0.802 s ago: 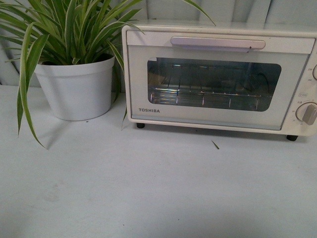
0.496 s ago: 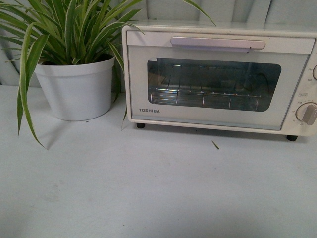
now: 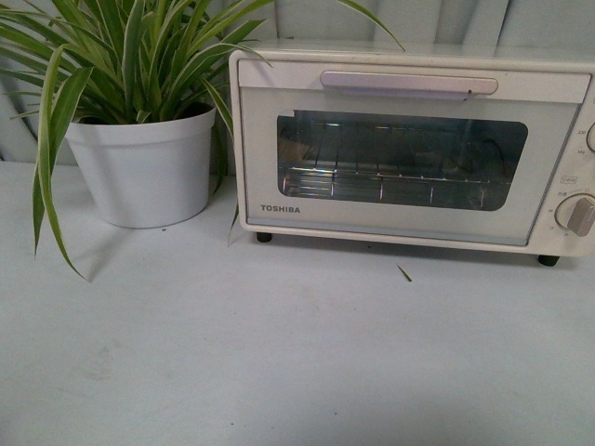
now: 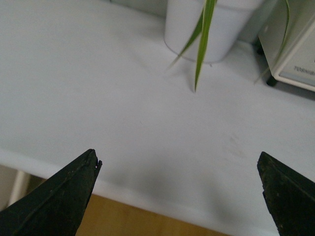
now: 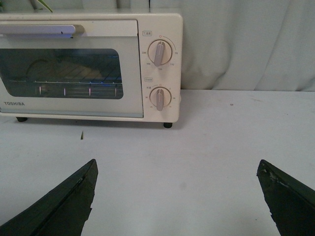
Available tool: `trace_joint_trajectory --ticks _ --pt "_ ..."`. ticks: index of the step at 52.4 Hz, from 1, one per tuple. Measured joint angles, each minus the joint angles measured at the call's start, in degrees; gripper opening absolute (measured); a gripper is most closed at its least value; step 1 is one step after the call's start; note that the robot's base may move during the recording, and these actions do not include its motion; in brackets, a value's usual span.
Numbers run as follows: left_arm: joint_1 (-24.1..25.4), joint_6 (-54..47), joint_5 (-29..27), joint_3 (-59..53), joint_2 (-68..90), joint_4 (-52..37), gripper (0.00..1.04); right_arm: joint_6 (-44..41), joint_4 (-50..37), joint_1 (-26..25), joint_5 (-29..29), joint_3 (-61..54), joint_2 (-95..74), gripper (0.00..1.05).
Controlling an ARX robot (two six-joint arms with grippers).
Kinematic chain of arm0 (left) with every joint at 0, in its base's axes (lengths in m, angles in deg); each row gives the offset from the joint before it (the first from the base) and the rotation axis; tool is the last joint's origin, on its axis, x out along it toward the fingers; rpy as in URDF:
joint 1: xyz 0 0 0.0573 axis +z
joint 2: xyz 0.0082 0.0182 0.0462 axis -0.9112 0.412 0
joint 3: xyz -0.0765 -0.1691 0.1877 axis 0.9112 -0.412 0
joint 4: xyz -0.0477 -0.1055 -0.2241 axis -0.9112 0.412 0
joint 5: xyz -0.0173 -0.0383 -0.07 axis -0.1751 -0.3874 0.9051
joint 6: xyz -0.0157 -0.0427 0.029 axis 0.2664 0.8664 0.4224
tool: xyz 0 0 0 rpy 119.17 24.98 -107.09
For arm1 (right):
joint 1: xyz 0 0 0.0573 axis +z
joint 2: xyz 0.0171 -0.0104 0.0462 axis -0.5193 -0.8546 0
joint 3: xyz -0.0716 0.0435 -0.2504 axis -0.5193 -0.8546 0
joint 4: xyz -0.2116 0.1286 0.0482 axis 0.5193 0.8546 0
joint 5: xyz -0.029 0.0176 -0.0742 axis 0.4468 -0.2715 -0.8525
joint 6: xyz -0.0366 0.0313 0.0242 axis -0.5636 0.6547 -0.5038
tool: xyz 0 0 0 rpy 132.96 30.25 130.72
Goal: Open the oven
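Oven door shut, standing on counter well ahead of right fingers, spread wide, empty. Left fingers likewise spread, empty; plant pot beyond them.

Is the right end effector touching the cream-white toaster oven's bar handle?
Apart. Right wrist view shows white table between the right end effector and the cream-white toaster oven.

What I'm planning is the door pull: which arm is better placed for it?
Probably right: its wrist view faces the oven and handle, jaws open; the left faces the plant pot.
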Motion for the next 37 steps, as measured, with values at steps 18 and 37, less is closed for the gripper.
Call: trace_joint_trajectory --ticks 18,37 --pt "-13.2 30.3 3.7 11.0 36.2 -18.2 0.98 0.0 0.0 0.0 0.0 0.0 0.0 0.95" --pt "-24.9 46.8 3.8 25.8 72.5 -35.7 0.98 0.0 0.0 0.0 0.0 0.0 0.0 0.95"
